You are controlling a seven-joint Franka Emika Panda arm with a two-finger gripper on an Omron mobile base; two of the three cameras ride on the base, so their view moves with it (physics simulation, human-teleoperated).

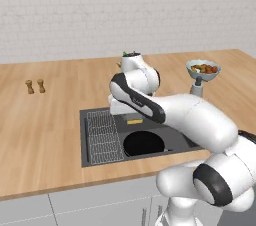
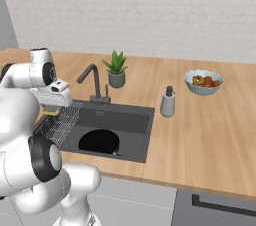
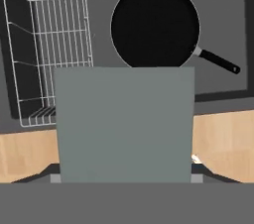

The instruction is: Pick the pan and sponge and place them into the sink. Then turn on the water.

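**Q:** Left base view, go. Claw state?

**Me:** My claw hangs over the front edge of the sink. A yellow sliver just under it is the sponge, underside showing. The pan lies flat in the basin, toward the front and just right of the wire rack. How wide the jaws stand I can't tell from this angle.

**Q:** Right base view?

**Me:** Same layout. The sponge peeks out yellow under my hand at the basin's left end above the rack, with the pan lower in the basin. The faucet stands at the back rim, well apart from my claw. I judge the tap isn't on yet.

**Q:** Hand view?

**Me:** This settles the grip. The sponge is grey-teal side up and very close, spanning finger to finger. So the jaws stand wide but clamped on the sponge, its long axis seemingly across them. Past it are the pan, its handle pointing away to one side, and the rack on the other.

**Q:** What does the release turn on?

**Me:** What's straight below. Wood counter shows near the sponge's near edge, so I judge I'm close to the rim. The open basin floor lies toward the pan, so I'd nudge that way first.
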